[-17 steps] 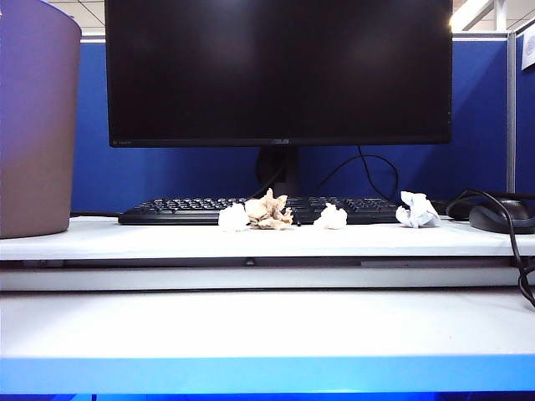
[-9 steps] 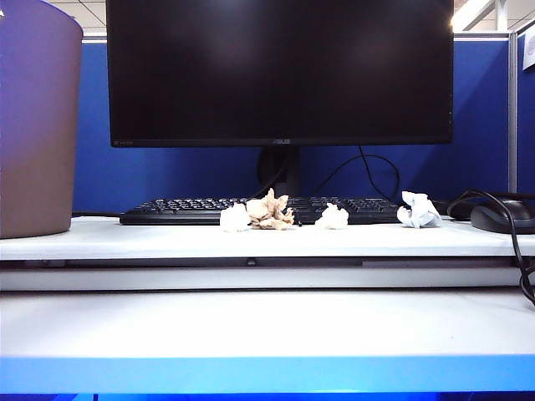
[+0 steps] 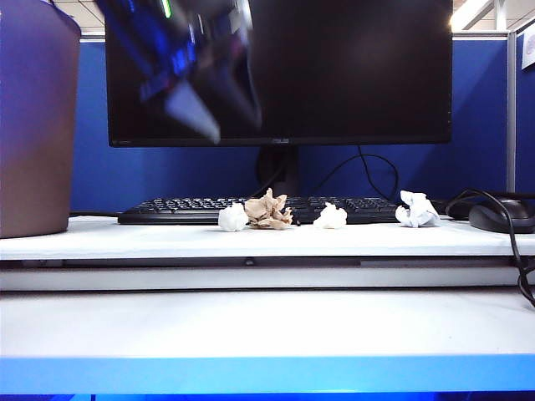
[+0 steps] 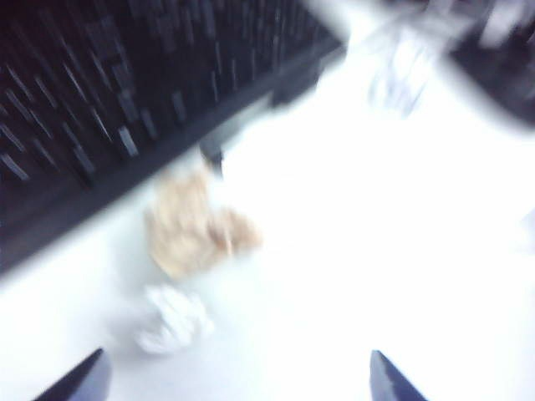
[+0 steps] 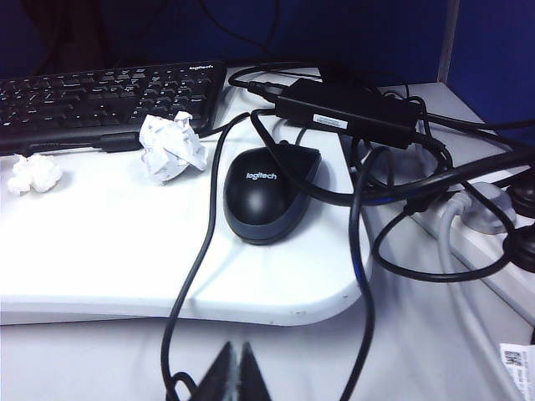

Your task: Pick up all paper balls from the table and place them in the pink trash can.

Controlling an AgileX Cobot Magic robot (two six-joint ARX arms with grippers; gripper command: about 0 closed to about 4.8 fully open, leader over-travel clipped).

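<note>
On the raised shelf of the table (image 3: 267, 322), in front of the keyboard, lie a white paper ball (image 3: 233, 218), a tan one (image 3: 268, 210), a white one (image 3: 331, 217) and another white one (image 3: 417, 210). The pink trash can (image 3: 33, 125) stands on the shelf at far left. My left arm (image 3: 196, 67) is a blur high in front of the monitor. The left gripper (image 4: 238, 380) is open and empty above the tan ball (image 4: 196, 225) and a white ball (image 4: 174, 319). My right gripper (image 5: 236, 372) is shut and empty, low before the shelf, with two white balls (image 5: 171, 147) (image 5: 33, 174) ahead.
A black monitor (image 3: 334, 75) and a keyboard (image 3: 167, 209) stand behind the balls. A black mouse (image 5: 269, 192), a power adapter (image 5: 347, 113) and tangled cables (image 5: 359, 251) crowd the shelf's right end. A blue partition closes the back.
My left arm has swung into the exterior view, high in front of the monitor, where it was out of view before. The paper balls have not moved.
</note>
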